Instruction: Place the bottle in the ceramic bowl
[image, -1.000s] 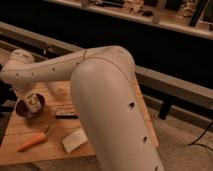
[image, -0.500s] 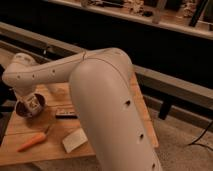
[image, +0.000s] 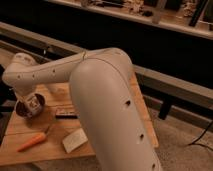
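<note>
Camera view. A wooden table stands at the left, with a dark wall and a long ledge running behind it. The robot's white arm fills the middle of the scene. Its thick near segment rises from the bottom edge and hides the table's middle and much of its right side, and a slimmer segment reaches left over the far part of the tabletop.

The gripper hangs at the arm's left end, directly over the ceramic bowl, which sits near the table's left edge. The bottle shows as a pale stubby shape at the bowl's mouth, right under the gripper. Whether it rests in the bowl or is pinched cannot be told, but the claw is nearly shut.

Nearer on the table lie a carrot, a pale wedge-shaped block to its right, and a flat dark object between the block and the bowl.

The bowl's far rim is covered by the arm. Small items on the high shelf are too dim to name. A cable trails across the floor at the right.
</note>
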